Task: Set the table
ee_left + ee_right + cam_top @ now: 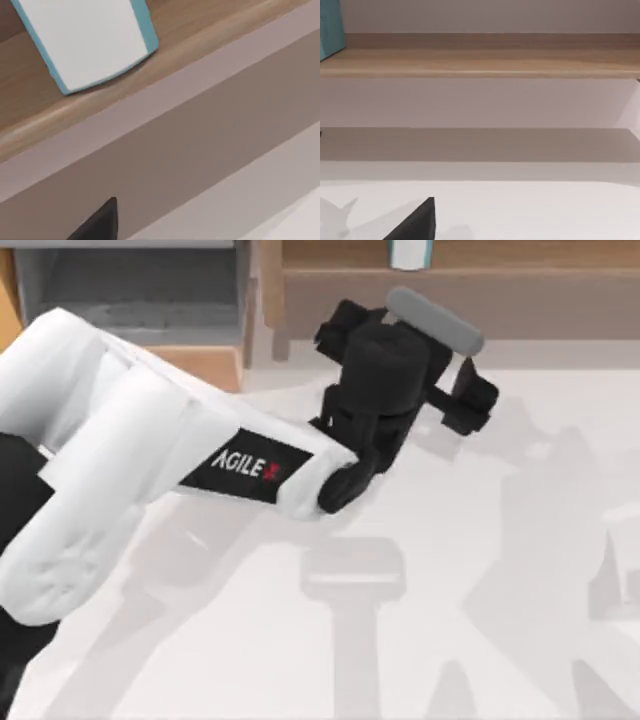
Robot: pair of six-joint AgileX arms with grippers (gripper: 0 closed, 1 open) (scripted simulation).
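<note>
The white table spreads across the top view, with arm shadows on it. My left arm reaches from the left side across to the back middle. Its black left gripper hangs at the table's far edge, just in front of the long wooden shelf. A white box with teal edges stands on that shelf, close ahead of the left gripper and above it. The same box sits at the top view's upper edge. A dark corner of my right gripper hovers low over the table, facing the shelf.
A light-wood drawer with a grey inside stands open at the back left. The shelf front and the wall below it close off the table's far side. A teal object stands on the shelf in the right wrist view.
</note>
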